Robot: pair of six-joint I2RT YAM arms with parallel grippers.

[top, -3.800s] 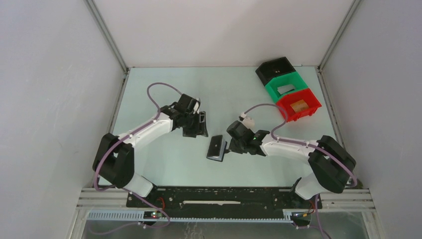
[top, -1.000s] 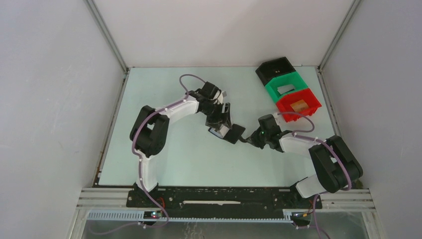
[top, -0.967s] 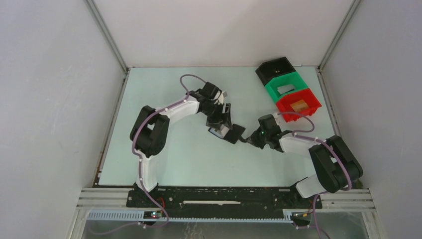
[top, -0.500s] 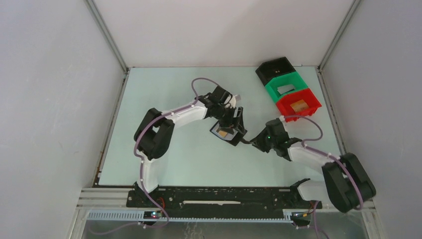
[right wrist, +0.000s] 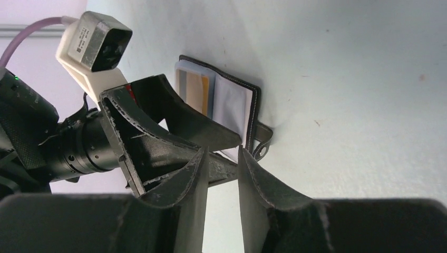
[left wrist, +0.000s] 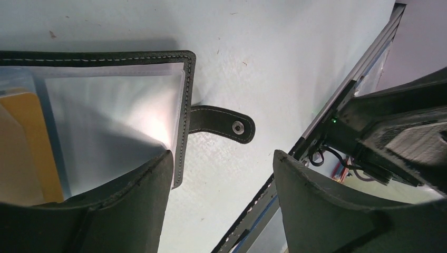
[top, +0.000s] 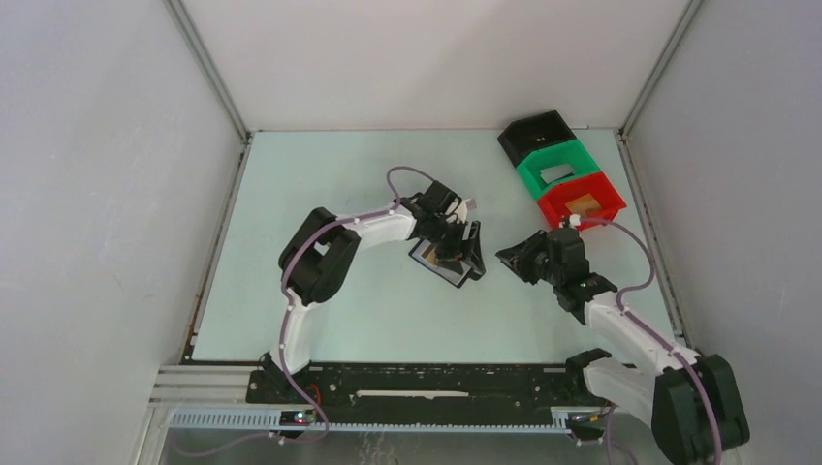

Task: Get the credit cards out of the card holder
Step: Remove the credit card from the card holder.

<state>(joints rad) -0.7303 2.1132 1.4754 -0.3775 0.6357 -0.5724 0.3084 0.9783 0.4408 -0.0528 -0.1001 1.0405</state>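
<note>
The card holder (top: 441,260) lies open on the table, its closure tab (left wrist: 224,122) sticking out to one side. Pale credit cards (left wrist: 105,116) show in its clear pockets next to an orange-tan piece (left wrist: 26,142). My left gripper (left wrist: 222,154) hangs open right over the holder (left wrist: 184,105). One finger (left wrist: 132,205) covers the holder's edge and the other stands past the tab. My right gripper (right wrist: 220,153) is a short way right of the holder (right wrist: 234,103), its jaws slightly apart with nothing between them.
Black (top: 536,136), green (top: 557,167) and red (top: 582,201) bins stand in a row at the back right. The left wrist camera (right wrist: 100,39) and left fingers (right wrist: 174,126) sit close in front of my right gripper.
My right gripper has let go of the holder, parted its jaws and pulled back to the right. The left arm has moved right and sits over the holder, which now lies open.
</note>
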